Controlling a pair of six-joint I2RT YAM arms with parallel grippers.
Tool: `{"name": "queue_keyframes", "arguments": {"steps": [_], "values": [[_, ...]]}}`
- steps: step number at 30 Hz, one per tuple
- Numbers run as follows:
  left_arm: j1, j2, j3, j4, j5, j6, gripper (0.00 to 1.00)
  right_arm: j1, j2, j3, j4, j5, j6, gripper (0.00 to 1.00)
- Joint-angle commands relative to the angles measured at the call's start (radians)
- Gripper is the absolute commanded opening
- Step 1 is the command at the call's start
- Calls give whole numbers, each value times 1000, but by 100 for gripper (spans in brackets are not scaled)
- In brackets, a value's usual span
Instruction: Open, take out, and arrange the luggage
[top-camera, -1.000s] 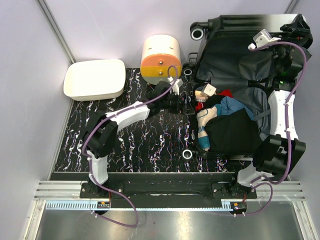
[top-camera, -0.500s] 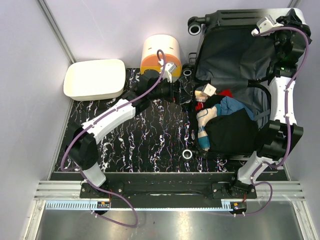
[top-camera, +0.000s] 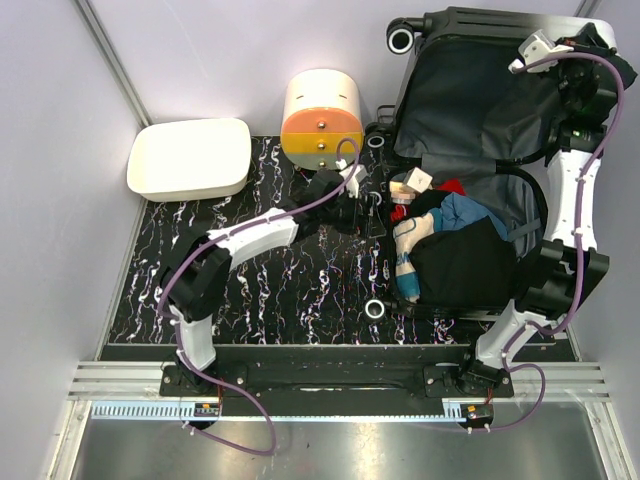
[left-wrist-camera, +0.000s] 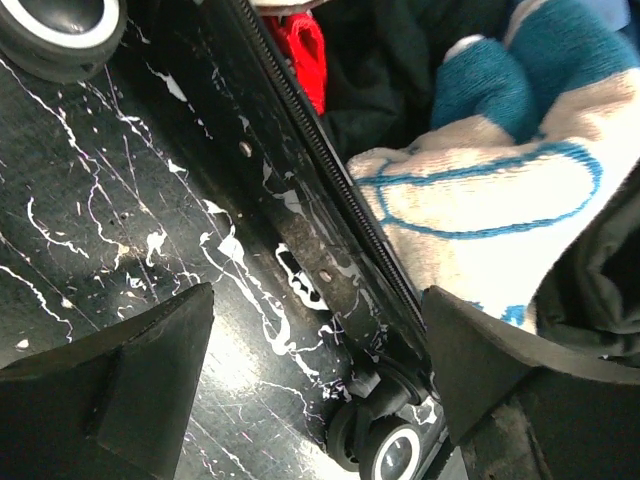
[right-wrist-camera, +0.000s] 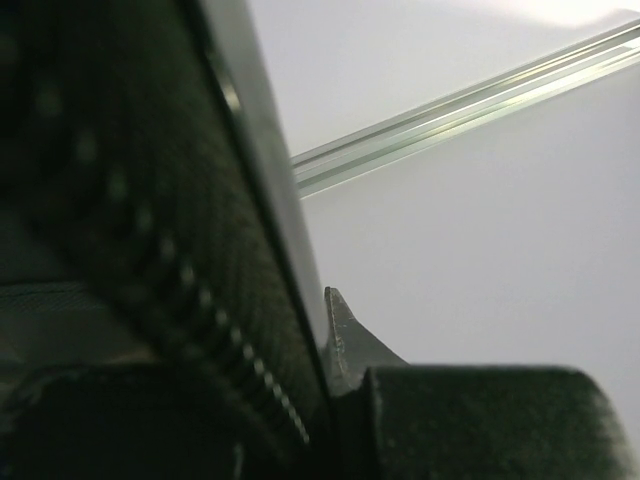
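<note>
The luggage (top-camera: 470, 100) lies open at the right of the table, its grey-lined lid tilted up toward the back wall. My right gripper (top-camera: 590, 62) is at the lid's top right edge, shut on the rim; in the right wrist view one fingertip (right-wrist-camera: 332, 305) presses against the lid's edge (right-wrist-camera: 270, 200). The lower half holds a black garment (top-camera: 465, 265), a blue one (top-camera: 470, 212) and a white-and-blue cloth (top-camera: 408, 250) (left-wrist-camera: 480, 190). My left gripper (top-camera: 365, 212) (left-wrist-camera: 318, 300) hangs open over the lower shell's left rim (left-wrist-camera: 330, 220), holding nothing.
A white tray (top-camera: 190, 158) sits at the back left and a cream-and-orange cylindrical box (top-camera: 322, 118) behind the left gripper. Luggage wheels (top-camera: 376, 309) (left-wrist-camera: 395, 455) stick out on the marbled black tabletop (top-camera: 280, 290). A red item (left-wrist-camera: 305, 50) lies inside by the rim.
The right gripper has closed on the lid's edge and the lid has swung further up. The left arm reached toward the cylindrical box, then returned to the luggage's left rim.
</note>
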Motion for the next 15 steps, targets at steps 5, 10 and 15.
{"name": "queue_keyframes", "arguments": {"steps": [5, 10, 15], "values": [[-40, 82, 80, 34, -26, 0, 81, 25, -10, 318, 104, 26, 215, 0], [-67, 113, 91, 30, -27, 2, 74, 23, 33, 467, 30, 11, 200, 0], [-86, 132, 121, -21, -36, 32, 55, 23, 64, 542, -12, -4, 172, 0]]}}
